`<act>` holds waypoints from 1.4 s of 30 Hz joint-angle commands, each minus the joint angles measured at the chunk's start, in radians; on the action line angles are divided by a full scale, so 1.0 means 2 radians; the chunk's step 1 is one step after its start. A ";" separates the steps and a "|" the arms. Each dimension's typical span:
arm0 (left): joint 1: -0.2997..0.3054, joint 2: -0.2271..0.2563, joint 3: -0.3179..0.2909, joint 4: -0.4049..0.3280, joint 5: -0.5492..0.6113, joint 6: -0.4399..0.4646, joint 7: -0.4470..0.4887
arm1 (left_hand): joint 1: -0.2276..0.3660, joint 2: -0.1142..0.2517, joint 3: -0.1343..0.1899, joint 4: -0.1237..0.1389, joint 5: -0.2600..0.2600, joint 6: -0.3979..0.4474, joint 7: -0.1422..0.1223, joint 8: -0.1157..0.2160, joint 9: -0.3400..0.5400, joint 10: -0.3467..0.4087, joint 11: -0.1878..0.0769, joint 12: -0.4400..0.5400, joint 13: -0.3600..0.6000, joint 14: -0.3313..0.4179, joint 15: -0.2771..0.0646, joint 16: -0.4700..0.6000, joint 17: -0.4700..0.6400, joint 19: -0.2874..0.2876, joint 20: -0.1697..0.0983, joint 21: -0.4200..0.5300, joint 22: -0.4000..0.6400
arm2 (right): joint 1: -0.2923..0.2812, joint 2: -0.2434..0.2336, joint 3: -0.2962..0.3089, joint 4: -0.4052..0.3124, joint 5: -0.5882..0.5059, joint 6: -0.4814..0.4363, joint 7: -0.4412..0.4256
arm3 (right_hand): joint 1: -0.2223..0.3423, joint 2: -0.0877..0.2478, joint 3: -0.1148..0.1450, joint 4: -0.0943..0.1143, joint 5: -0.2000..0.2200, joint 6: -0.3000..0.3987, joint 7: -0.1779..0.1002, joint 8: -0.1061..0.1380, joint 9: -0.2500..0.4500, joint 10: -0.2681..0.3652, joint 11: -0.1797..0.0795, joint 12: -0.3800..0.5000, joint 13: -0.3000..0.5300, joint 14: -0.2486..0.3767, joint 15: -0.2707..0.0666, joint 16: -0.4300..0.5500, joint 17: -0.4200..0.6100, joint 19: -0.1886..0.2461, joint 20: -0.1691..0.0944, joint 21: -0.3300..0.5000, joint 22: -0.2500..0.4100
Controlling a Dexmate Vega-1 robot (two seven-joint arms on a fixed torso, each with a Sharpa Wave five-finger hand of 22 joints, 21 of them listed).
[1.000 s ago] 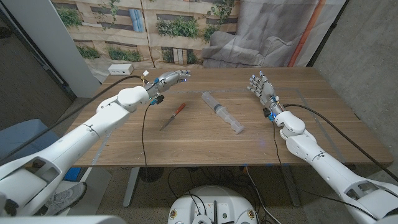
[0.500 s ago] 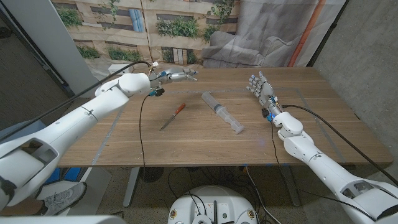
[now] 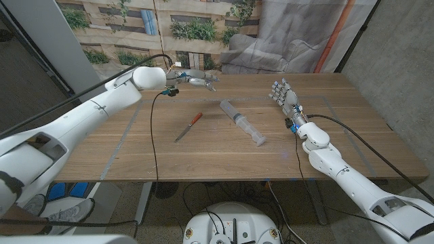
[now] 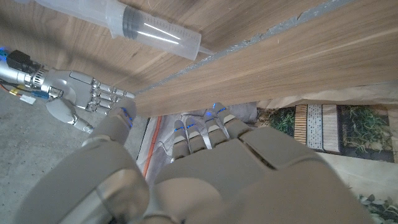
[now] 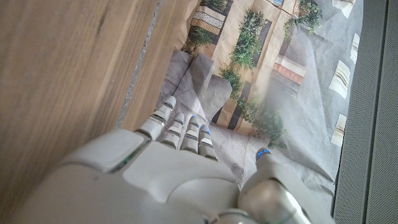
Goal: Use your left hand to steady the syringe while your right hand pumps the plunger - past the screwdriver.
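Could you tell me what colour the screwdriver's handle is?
Red, on the screwdriver; clearest in the head view.

Your left robot hand (image 4: 205,174) is showing its back close to the camera, its grey fingers (image 4: 199,134) reaching toward the far edge of the wooden worktop (image 4: 298,56) and holding nothing. You are seeing the clear syringe (image 4: 134,23) lying on the worktop, its barrel marked with printed graduations and its dark stopper sitting partway along the barrel. Your right robot hand (image 4: 81,99) is appearing beyond, near the worktop's edge, with its fingers extended and apart and with cables at its wrist. A backdrop printed with green plants (image 4: 354,124) is standing behind the worktop. Grey cloth (image 4: 242,112) is lying beside that backdrop.
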 commanded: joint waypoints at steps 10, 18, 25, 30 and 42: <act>-0.107 -0.055 0.064 0.112 0.130 -0.144 -0.040 | 0.029 -0.015 0.003 -0.003 0.002 0.009 -0.006 0.005 0.001 0.014 -0.005 0.004 0.002 0.014 -0.044 0.003 0.003 0.005 -0.041 -0.001 0.000 | -0.023 -0.006 0.005 -0.028 -0.005 0.002 -0.022 | -0.003 -0.003 0.004 -0.003 0.003 -0.001 0.000 0.004 0.001 -0.002 -0.002 0.003 0.001 -0.001 0.001 0.000 0.000 0.002 0.001 -0.001 0.002; -0.139 -0.076 0.086 0.137 0.171 -0.183 -0.052 | 0.055 -0.036 0.002 -0.003 0.002 0.016 -0.015 0.006 0.001 0.022 -0.013 0.003 0.002 0.021 -0.053 0.003 0.003 0.005 -0.050 -0.002 0.000 | -0.031 -0.009 0.006 -0.038 -0.005 0.003 -0.025 | -0.003 -0.003 0.005 -0.003 0.003 -0.001 -0.001 0.004 0.001 -0.002 -0.001 0.003 0.001 -0.001 0.001 0.000 -0.002 0.002 0.000 -0.001 0.002; -0.155 -0.090 0.104 0.138 0.217 -0.188 -0.049 | 0.078 -0.054 0.000 -0.002 0.002 0.018 -0.017 0.006 0.001 0.023 -0.015 0.000 0.002 0.016 -0.056 -0.001 0.003 -0.008 -0.049 -0.006 0.000 | -0.035 -0.014 0.007 -0.047 -0.005 -0.004 -0.027 | -0.003 -0.002 0.006 -0.003 0.004 -0.001 -0.001 0.004 0.001 -0.002 -0.001 0.003 0.001 -0.002 0.001 0.000 -0.003 0.002 0.001 -0.002 0.002; -0.171 -0.104 0.121 0.152 0.244 -0.206 -0.047 | 0.093 -0.065 -0.002 -0.001 0.002 0.022 -0.012 0.007 0.001 0.025 -0.016 -0.001 0.002 0.009 -0.055 -0.002 0.004 -0.019 -0.046 -0.007 0.000 | -0.039 -0.017 0.008 -0.053 -0.009 -0.004 -0.033 | -0.003 -0.002 0.007 -0.004 0.004 -0.001 0.000 0.004 0.001 -0.003 -0.003 0.003 0.000 -0.002 0.002 0.001 -0.004 0.002 0.002 -0.002 0.002; -0.200 -0.129 0.155 0.194 0.296 -0.261 -0.011 | 0.127 -0.077 -0.004 0.001 -0.001 0.014 -0.005 0.002 0.001 0.014 -0.013 -0.006 0.002 -0.001 -0.055 -0.002 0.003 -0.048 -0.052 -0.008 0.000 | -0.044 -0.018 0.009 -0.059 -0.007 -0.008 -0.036 | -0.003 -0.002 0.008 -0.005 0.003 -0.001 0.000 0.004 0.001 -0.003 -0.002 0.003 0.000 -0.001 0.003 0.001 -0.007 0.003 0.005 -0.002 0.002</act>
